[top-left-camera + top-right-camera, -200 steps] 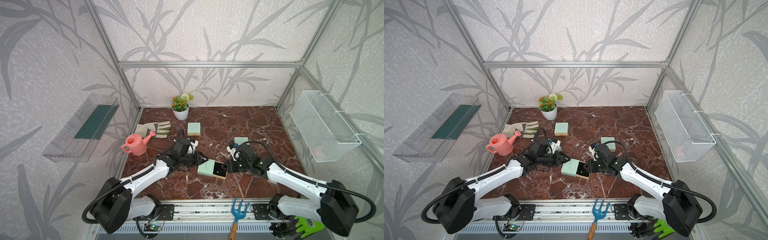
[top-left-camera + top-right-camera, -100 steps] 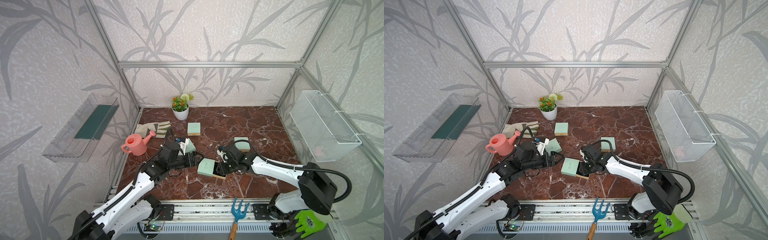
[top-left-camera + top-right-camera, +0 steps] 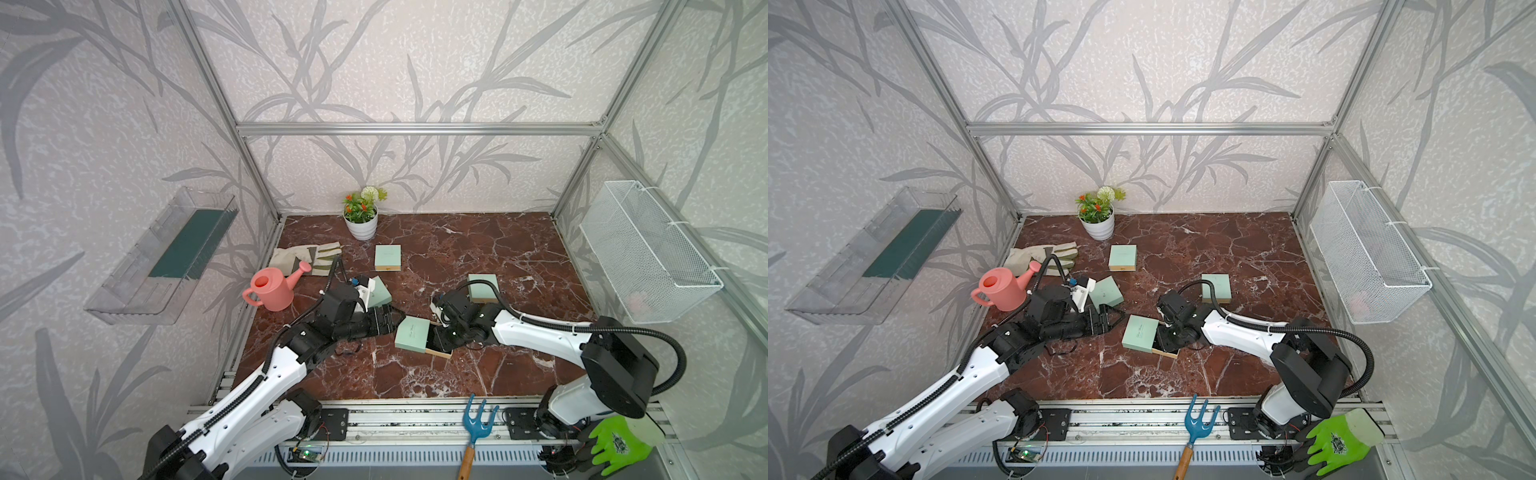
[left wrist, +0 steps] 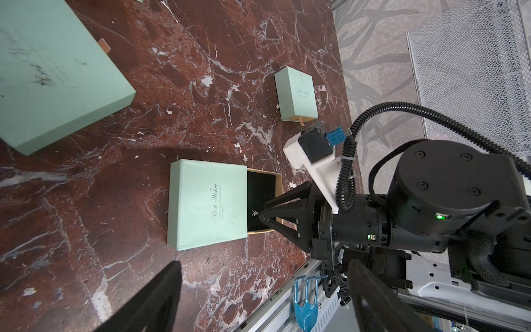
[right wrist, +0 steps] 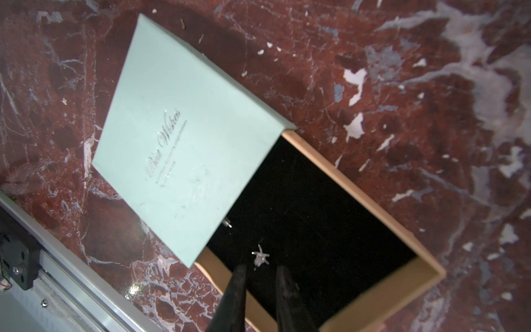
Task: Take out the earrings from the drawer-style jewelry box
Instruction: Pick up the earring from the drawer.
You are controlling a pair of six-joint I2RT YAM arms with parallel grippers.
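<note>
"Best Wishes" runs in silver script across the matte mint-green sleeve of the jewelry box [image 5: 184, 138]. The finer print beneath it is too small to read. The box lies flat on a glossy red-brown surface [image 5: 402, 86] veined white like marble. Its drawer [image 5: 365, 198] is slid partway out, with tan cardboard walls and a black lining. The earrings [image 5: 260, 257] lie on that lining: one is silvery and star-shaped, and the second earring [image 5: 228, 223] is a mere speck at the sleeve's edge. The right pincer [image 5: 260, 273] reaches into the drawer. Its black fingers are drawn close with a narrow gap between them, and the star-shaped piece sits just ahead of the tips, not between them. The left pincer [image 3: 397, 323] is spread wide and empty, just beside the sleeve.
</note>
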